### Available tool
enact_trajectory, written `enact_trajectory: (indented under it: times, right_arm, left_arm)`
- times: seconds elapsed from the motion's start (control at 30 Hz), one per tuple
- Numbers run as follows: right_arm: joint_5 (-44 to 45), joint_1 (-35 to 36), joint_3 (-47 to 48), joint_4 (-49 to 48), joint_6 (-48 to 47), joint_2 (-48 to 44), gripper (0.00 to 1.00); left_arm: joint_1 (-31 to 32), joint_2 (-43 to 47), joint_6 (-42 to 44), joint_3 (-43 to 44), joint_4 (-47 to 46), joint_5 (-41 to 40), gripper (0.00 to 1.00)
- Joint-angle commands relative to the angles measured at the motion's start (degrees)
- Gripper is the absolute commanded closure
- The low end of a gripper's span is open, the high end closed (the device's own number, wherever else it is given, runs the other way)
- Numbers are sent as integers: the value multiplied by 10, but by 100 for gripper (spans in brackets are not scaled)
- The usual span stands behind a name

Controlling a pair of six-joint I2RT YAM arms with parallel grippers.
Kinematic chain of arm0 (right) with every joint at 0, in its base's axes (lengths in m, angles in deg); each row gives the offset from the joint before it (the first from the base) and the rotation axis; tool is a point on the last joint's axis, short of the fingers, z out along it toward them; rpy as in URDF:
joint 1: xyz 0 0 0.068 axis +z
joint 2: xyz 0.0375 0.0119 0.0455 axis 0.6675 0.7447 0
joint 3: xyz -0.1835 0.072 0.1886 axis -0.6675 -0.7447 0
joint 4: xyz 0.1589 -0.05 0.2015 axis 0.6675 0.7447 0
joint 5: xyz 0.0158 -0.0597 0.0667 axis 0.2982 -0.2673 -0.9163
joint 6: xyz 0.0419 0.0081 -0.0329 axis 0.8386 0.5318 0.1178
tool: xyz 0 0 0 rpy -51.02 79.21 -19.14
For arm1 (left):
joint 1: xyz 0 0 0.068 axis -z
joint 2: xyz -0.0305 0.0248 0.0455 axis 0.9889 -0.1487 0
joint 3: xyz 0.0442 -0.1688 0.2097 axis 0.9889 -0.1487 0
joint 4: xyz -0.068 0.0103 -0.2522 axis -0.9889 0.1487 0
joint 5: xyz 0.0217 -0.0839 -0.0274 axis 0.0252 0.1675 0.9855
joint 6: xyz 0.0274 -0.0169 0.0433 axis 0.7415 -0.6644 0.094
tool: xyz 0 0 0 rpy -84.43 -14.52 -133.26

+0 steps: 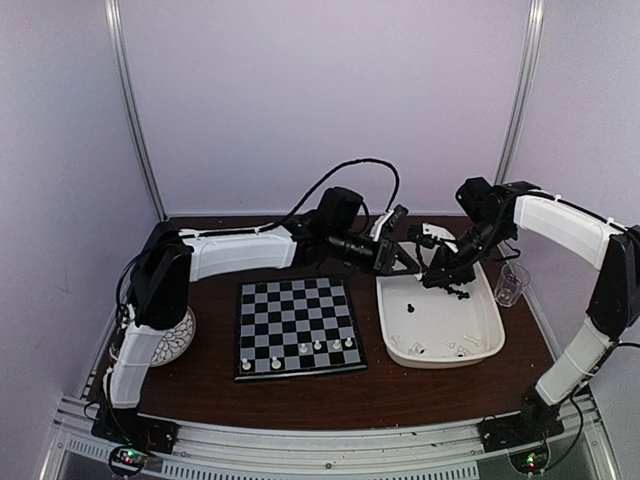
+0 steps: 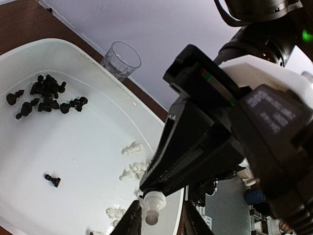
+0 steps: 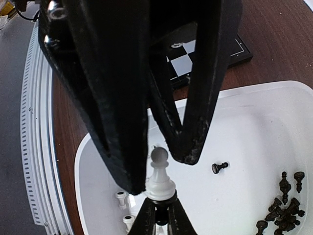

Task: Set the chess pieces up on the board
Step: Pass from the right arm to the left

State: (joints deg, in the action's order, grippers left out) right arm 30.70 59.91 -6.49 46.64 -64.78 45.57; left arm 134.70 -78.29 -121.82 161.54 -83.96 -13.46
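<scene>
Over the white tray my two grippers meet. The right gripper is shut on the base of a white pawn, which sticks out sideways from its fingertips. My left gripper is open, with one finger on each side of the same pawn and a gap still showing. The board lies left of the tray, with several white pieces near its front edge. In the tray, black pieces are heaped in the far corner, white pieces lie near the front, and one black pawn lies alone.
A clear glass stands just right of the tray. A round patterned plate sits left of the board by the left arm's base. Brown tabletop shows in front of the board and tray.
</scene>
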Motion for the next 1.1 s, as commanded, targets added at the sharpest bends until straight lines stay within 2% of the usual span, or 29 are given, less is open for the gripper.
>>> enact_trajectory:
  times: [0.0, 0.2, 0.63, 0.73, 0.87, 0.97, 1.07]
  right_arm:
    - [-1, 3, 9, -2, 6, -8, 91]
    - [0, 2, 11, -3, 8, -4, 90]
    - [7, 3, 12, -4, 6, 6, 90]
    - [18, 3, 2, -7, 10, 6, 91]
    - [29, -4, -19, -9, 18, 11, 91]
    - [41, -11, -56, -29, 31, 8, 90]
    - [89, -12, -82, -33, 43, 23, 90]
  left_arm:
    - [2, -21, -3, 29, 5, 25, 73]
    - [3, -28, -1, 42, 19, 25, 75]
    - [2, -27, 5, 42, 18, 28, 95]
    - [-4, -14, 18, 39, 34, 22, 97]
    - [-16, 33, 73, 11, 99, -3, 97]
    - [-24, 71, 148, 11, 216, -42, 98]
    - [-23, 109, 233, 10, 352, -97, 98]
